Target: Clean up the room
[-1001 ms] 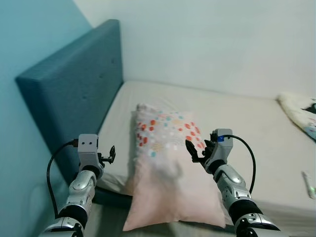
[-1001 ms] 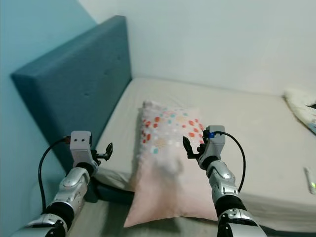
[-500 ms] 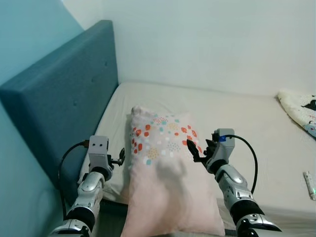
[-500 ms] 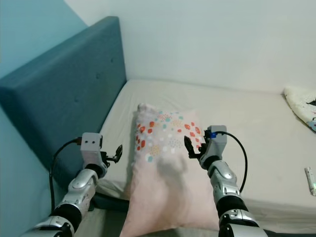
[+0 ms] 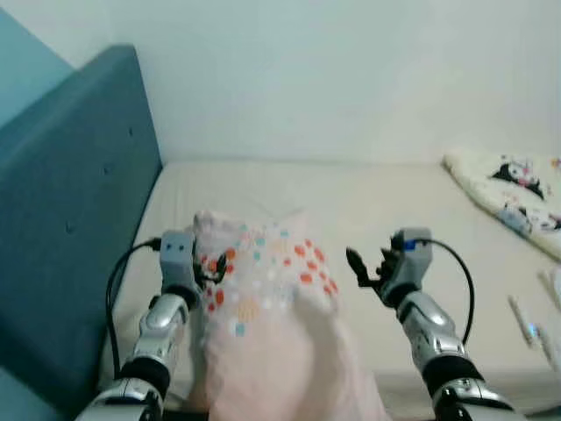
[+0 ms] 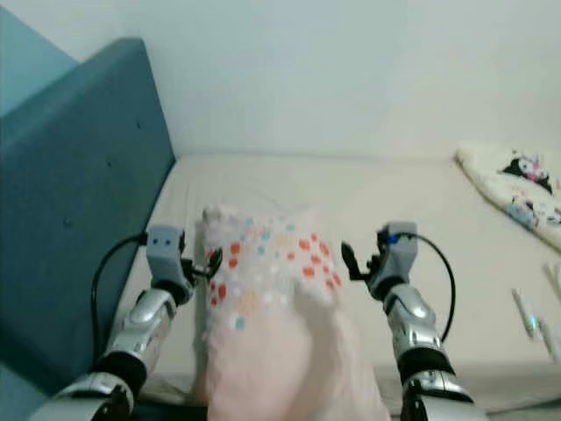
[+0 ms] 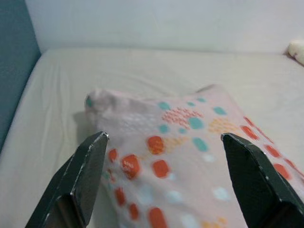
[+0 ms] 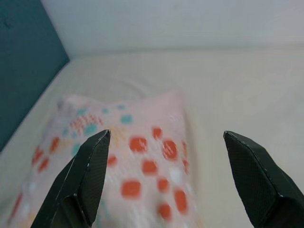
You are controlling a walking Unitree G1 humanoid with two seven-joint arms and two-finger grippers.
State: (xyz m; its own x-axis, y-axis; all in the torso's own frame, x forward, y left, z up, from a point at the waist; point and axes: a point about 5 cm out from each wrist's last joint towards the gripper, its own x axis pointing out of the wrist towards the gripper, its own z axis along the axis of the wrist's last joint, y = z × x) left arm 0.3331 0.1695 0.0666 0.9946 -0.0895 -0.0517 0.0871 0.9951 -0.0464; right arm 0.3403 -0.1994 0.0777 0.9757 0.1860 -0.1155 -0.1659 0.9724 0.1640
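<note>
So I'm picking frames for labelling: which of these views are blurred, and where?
Both eye views are soft all over, the pillow smeared. In the right wrist view the pillow dots are streaked. The left wrist view is sharpest near the pillow's far corner, softer close up.

Soft pale-pink cloth pillow (image 5: 272, 316) with matt orange and teal dots. Beige fabric mattress sheet (image 5: 368, 197), smooth, lightly creased. Teal upholstered tufted headboard (image 5: 61, 228), matt weave. White printed cloth blanket (image 5: 508, 197). Matt black gripper fingers (image 7: 80, 175).

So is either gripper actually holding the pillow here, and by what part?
Neither. The left gripper and right gripper are both open, flanking the pillow without gripping it.
</note>
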